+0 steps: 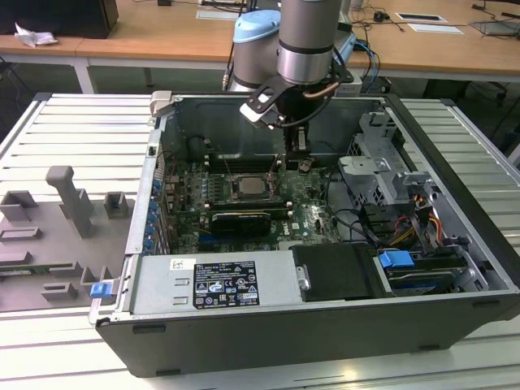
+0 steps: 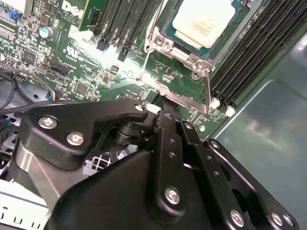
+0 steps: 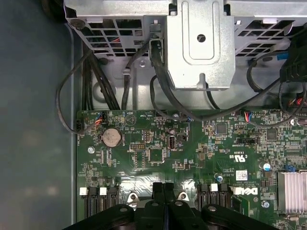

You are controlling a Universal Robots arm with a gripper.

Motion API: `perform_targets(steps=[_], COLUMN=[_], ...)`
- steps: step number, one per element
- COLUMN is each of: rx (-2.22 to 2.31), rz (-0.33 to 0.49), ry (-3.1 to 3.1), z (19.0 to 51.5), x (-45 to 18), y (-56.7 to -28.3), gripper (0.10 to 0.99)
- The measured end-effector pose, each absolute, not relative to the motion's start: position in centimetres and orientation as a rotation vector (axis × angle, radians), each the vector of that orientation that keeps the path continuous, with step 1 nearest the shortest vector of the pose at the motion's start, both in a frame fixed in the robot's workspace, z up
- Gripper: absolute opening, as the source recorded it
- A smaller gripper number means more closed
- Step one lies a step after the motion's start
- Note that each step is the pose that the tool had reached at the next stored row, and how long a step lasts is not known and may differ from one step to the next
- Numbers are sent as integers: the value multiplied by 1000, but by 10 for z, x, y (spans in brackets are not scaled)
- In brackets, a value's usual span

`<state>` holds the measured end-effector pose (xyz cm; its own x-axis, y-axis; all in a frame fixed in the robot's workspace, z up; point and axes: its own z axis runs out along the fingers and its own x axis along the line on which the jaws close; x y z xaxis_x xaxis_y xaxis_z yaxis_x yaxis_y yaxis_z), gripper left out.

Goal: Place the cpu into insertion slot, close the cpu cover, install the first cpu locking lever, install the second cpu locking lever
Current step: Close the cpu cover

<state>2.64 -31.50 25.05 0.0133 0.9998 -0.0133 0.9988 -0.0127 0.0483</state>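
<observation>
The arm (image 1: 307,36) drops straight down into the open computer case (image 1: 268,341) on the bench (image 1: 73,130). Its gripper (image 1: 299,154) has its fingers (image 3: 158,191) pressed together with nothing between them. Their tips touch the free edge of the tilted-up cpu cover (image 2: 184,84). The cpu (image 2: 204,19) lies seated in the insertion slot (image 2: 165,42), just beside the fingers.

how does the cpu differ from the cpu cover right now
The cpu is a solid pale plate; the cpu cover is a thin frame with green board showing through its cut-out. The cpu lies flat in the insertion slot; the cpu cover is swung open beside it, its free edge against the shut gripper. Both are square, silvery metal.
</observation>
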Motion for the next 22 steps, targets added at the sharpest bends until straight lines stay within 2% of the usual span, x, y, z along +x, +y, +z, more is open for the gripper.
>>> perform_targets(steps=[22], rx=[2204], rz=[38], ry=[2176], z=[249], x=[5], y=[-315], gripper=[106])
